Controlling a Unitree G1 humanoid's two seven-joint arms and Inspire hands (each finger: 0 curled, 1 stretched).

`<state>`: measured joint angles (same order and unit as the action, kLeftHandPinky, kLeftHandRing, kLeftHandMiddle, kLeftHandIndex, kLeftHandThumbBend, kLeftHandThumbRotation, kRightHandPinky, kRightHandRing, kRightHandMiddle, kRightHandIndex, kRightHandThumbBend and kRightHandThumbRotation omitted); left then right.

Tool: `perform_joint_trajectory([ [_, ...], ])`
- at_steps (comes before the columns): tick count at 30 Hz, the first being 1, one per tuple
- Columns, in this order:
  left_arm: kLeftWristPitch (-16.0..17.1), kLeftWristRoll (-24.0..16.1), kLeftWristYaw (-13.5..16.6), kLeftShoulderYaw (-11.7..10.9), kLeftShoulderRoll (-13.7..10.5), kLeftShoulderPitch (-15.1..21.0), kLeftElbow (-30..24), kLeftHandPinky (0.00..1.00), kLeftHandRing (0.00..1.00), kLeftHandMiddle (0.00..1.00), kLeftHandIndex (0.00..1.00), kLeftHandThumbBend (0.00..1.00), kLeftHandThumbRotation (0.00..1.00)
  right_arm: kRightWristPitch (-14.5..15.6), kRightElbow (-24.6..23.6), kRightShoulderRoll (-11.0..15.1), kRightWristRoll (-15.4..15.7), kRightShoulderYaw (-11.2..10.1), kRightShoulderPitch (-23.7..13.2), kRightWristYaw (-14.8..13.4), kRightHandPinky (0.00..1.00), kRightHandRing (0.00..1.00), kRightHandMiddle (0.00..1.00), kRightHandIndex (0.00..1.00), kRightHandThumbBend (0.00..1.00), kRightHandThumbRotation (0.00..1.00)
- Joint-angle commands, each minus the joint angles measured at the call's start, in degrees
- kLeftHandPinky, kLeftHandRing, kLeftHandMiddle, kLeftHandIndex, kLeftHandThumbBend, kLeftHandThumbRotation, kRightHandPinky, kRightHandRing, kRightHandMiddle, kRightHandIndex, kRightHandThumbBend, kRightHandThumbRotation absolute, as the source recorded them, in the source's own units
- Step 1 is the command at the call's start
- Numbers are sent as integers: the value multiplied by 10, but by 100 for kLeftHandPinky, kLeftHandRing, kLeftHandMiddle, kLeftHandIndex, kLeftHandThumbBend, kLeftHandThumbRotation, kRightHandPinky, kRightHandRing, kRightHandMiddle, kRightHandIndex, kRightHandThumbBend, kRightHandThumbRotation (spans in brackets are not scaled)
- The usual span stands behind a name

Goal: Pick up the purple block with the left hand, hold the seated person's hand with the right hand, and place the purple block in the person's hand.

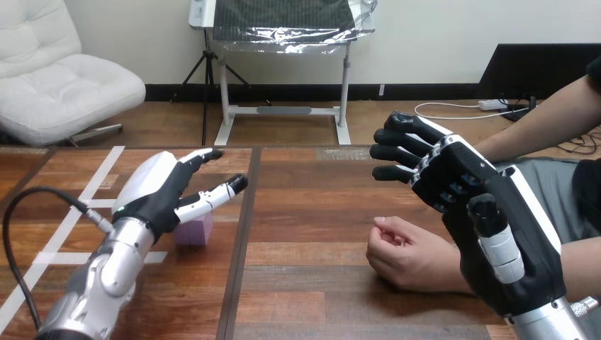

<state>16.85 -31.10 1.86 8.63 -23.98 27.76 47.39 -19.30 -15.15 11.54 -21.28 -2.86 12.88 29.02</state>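
The table (312,283) is made of reddish-brown wooden planks with a visible grain, and flat white tape lines (64,227) cross its left part. The left hand (159,191), glossy white on its rounded back and matte black beneath, extends from a silver metal forearm (106,276). Its fingers are straight and spread away from the thumb, gripping nothing. The purple block (197,232), a small matte cube, sits on the table just under that thumb, partly hidden by the palm. Whether they touch cannot be told. Right of centre, the person's hand (400,251) rests on the wood in a loose fist. The right hand (528,244) is beside it and overlaps the wrist, its black jointed fingers open and holding nothing.
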Motion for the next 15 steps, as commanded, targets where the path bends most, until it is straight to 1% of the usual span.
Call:
perform_joint_trajectory([
  [1,-7,-12,15,17,-14,58,23,88,91,92,90,65,89,-10,-11,1,-1,-8,-34,-4,75,81,82,83,95,81],
  [11,-28,-29,29,40,-14,77,59,91,92,93,90,64,85,-11,-10,2,-6,-10,-33,-1,75,81,83,83,94,80],
  [15,-36,-33,29,48,-14,83,72,92,93,94,90,63,84,-12,-11,3,-2,-10,-33,-2,75,81,83,83,94,81],
])
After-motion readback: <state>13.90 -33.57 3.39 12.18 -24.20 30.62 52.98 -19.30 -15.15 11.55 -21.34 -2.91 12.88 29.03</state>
